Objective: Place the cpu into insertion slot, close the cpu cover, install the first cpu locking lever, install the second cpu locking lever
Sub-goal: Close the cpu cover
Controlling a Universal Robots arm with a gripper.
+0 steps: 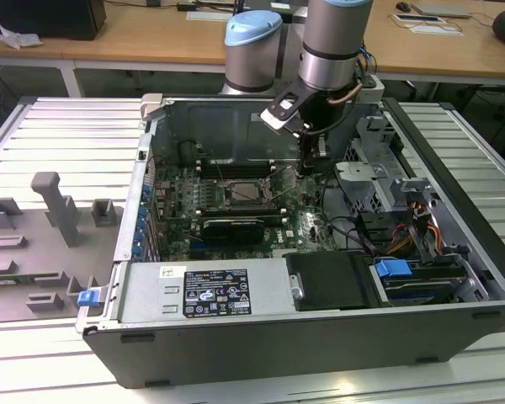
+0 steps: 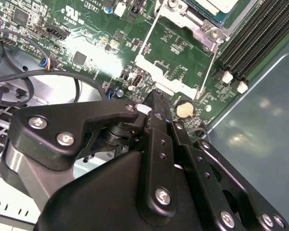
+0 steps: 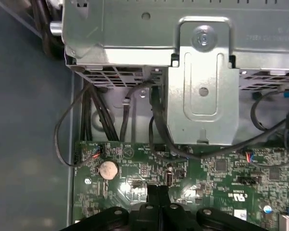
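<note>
The black metal claw (image 2: 156, 97) is reaching into the open grey steel computer case (image 1: 227, 126). Its two slim fingers are pressing flat together with nothing between them, and the tips are hanging just above the glossy green motherboard (image 3: 216, 168), beside a round pale coin battery (image 2: 183, 109). In the exterior view the case is lying on a ribbed metal desk (image 1: 67, 135), and the square insertion slot (image 1: 248, 191) is sitting just to the exterior view's left of the claw. In the second wrist view the cpu (image 2: 224, 4) is showing as a pale flat patch beside the open stamped silver cpu cover (image 2: 197, 26), with a thin wire lever (image 2: 207, 72) running alongside.
</note>
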